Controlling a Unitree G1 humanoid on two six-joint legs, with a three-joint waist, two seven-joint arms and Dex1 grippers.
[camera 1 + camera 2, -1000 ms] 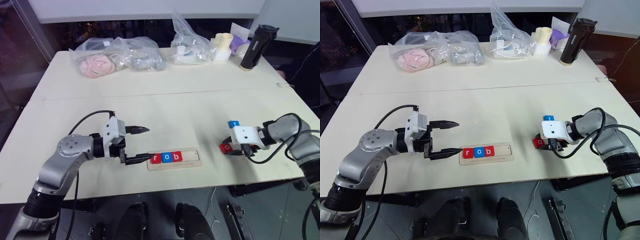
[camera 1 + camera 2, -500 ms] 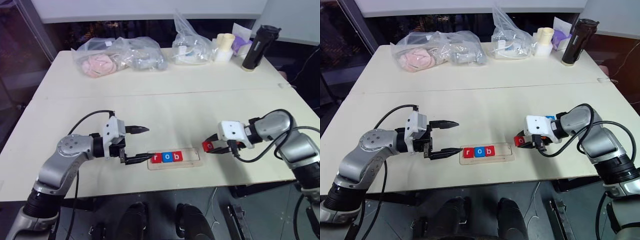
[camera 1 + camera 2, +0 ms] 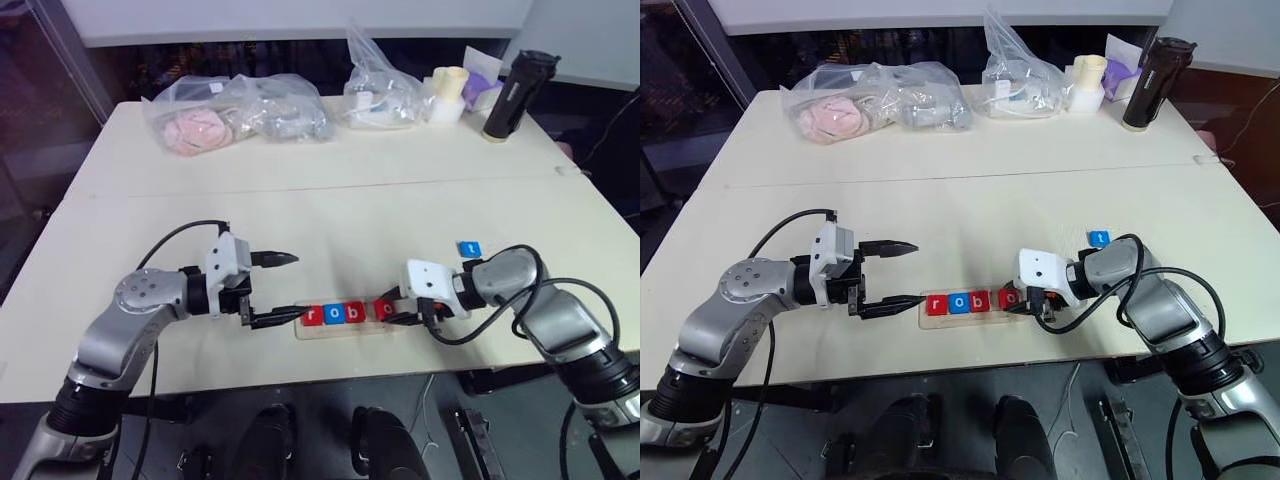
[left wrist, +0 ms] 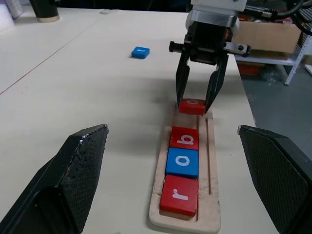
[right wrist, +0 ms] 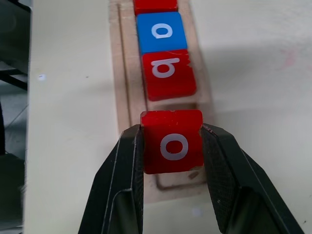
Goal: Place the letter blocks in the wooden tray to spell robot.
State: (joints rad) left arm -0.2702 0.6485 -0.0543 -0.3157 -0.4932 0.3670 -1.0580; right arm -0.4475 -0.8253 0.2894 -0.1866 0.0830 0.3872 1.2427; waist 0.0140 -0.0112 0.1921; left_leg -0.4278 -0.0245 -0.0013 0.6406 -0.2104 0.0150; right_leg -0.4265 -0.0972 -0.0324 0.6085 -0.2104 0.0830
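Observation:
The wooden tray (image 3: pixel 346 332) lies near the table's front edge and holds a red r (image 3: pixel 311 316), a blue o (image 3: pixel 332 315) and a red b (image 3: pixel 353 313) in a row. My right gripper (image 3: pixel 388 312) is shut on a red o block (image 5: pixel 172 141), which hangs just above the tray's right end, right after the b (image 5: pixel 168 73). A blue t block (image 3: pixel 469 249) lies flat on the table behind and to the right of the tray. At the tray's left end my left gripper (image 3: pixel 297 286) stands open and holds nothing, its lower finger close to the tray.
Clear plastic bags (image 3: pixel 235 110) with soft things, another bag (image 3: pixel 380 90), a cream cup (image 3: pixel 446 90) and a black bottle (image 3: pixel 518 92) stand along the back of the table. The table's front edge runs just in front of the tray.
My right gripper has carried the red o block leftward from the right side of the table to the tray's right end. The left arm has stayed still.

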